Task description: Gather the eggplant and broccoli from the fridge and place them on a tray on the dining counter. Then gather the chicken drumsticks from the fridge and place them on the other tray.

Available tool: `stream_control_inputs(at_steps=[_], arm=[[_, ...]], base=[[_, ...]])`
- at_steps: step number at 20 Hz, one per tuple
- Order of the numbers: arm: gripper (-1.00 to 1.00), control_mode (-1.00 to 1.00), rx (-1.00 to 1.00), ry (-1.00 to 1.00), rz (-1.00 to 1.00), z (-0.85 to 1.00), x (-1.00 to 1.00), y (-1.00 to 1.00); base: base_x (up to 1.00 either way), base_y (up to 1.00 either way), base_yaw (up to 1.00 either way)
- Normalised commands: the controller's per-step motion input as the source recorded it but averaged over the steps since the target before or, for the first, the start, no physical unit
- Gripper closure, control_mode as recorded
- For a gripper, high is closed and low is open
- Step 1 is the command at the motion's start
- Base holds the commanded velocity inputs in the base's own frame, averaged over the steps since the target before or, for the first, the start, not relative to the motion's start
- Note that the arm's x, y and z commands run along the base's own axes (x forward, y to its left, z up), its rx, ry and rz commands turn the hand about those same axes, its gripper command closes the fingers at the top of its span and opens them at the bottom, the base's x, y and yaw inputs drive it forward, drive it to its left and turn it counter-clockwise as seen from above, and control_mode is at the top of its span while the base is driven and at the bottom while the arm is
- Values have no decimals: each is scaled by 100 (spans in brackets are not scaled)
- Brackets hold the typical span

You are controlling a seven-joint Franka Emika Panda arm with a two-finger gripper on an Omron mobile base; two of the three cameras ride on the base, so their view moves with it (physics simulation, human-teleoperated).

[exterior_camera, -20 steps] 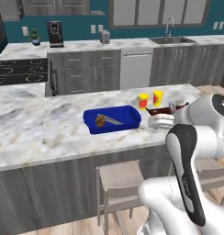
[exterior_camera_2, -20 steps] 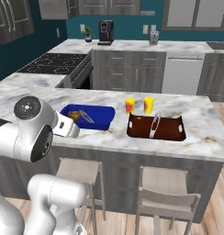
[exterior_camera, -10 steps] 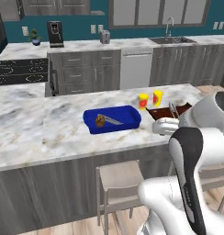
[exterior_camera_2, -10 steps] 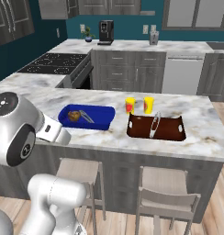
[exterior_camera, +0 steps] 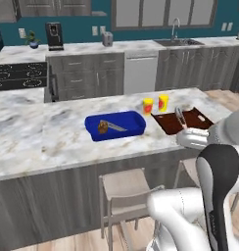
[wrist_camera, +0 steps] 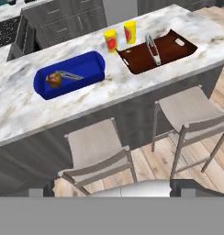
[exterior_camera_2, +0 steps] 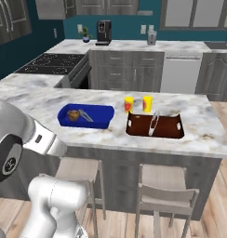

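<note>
Lengthwise along counter blue tray (wrist_camera: pixel 70 73), brown tray (wrist_camera: pixel 157 51) too, end effector released.

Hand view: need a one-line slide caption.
Marble dining counter with a blue tray, a brown tray holding tongs, two yellow cups, above two stools.

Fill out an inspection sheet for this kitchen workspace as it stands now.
Surface: marble dining counter, two trays on it side by side.
Job's things: blue tray holds a chicken drumstick and tongs; brown tray holds tongs. Eggplant, broccoli: nothing seen.
Clutter: two yellow cups behind the trays.
Claw: open, empty, its tips not clear in the frames.
Cables: nothing seen.
Surroundings: stools under the counter; stove, coffee machine, sink along the back.
</note>
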Motion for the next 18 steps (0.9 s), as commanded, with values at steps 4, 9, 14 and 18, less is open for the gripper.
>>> stream_control_inputs(at_steps=[4,9,14,18], arm=[[-100,100,0,0,0,0,0,0],[-100,100,0,0,0,0,0,0],[-100,100,0,0,0,0,0,0],[-100,100,0,0,0,0,0,0]], base=[[-77,-62,-29],[-42,-87,-33],[-13,-93,-35],[-8,-85,-38]])
